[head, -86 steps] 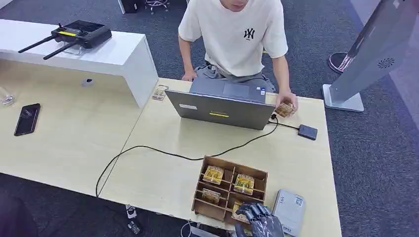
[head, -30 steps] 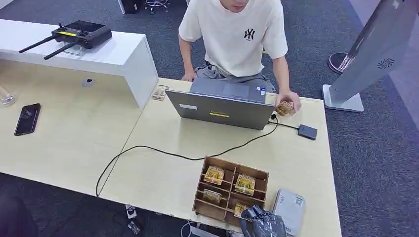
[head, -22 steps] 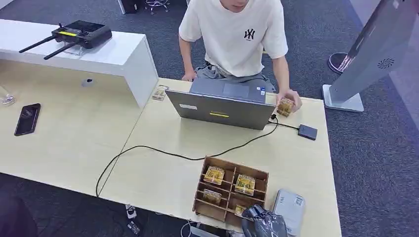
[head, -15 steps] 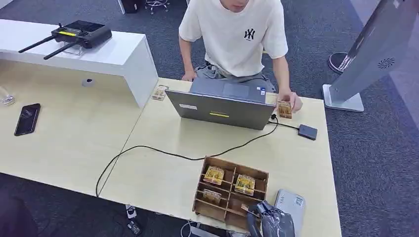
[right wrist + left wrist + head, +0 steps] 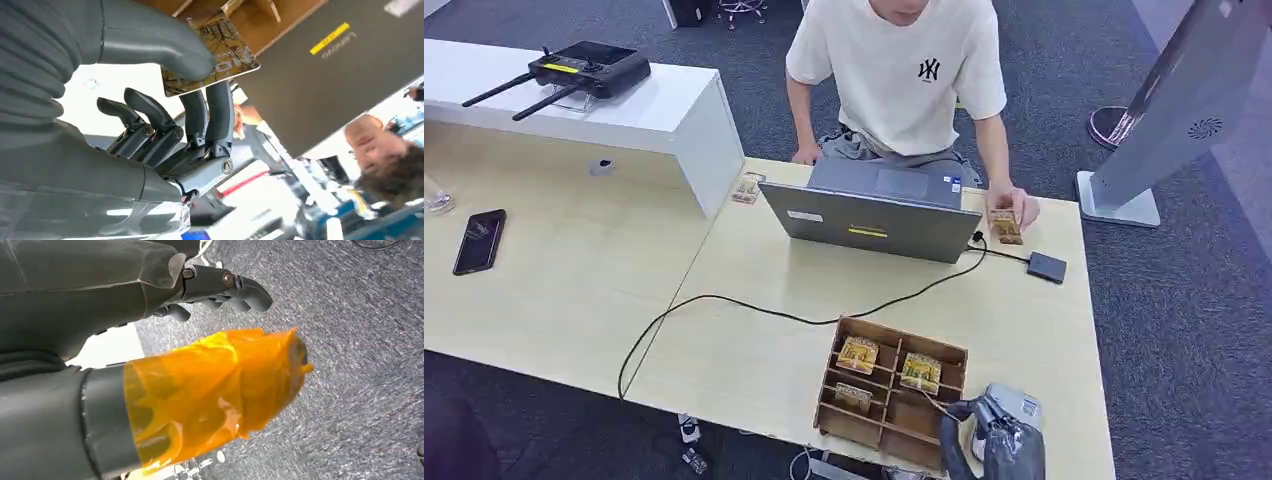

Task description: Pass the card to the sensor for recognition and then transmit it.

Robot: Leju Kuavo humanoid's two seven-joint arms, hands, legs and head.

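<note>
Right hand [image 5: 1002, 445] at near table edge, pinching card [image 5: 216, 52] between thumb and fingers, just lifted clear of wooden tray [image 5: 892, 395]; in wrist view card sits flat under thumb, one corner sticking out past fingers. Left hand [image 5: 220, 287] hanging over carpet, holding nothing, fingers loosely curled but apart. Grey reader [image 5: 1009, 418] right beside the tray, just under the right hand; probably the sensor. Next: keep pinch firm, carry card low and level over reader, face down and flat, pause for a read, then reach toward person's hand [image 5: 1014, 205] by laptop [image 5: 869, 225]. Avoid snagging tray wall or cable [image 5: 754, 312]. Thin slick card, shallow grip: slip risk if wrist rolls fast.
</note>
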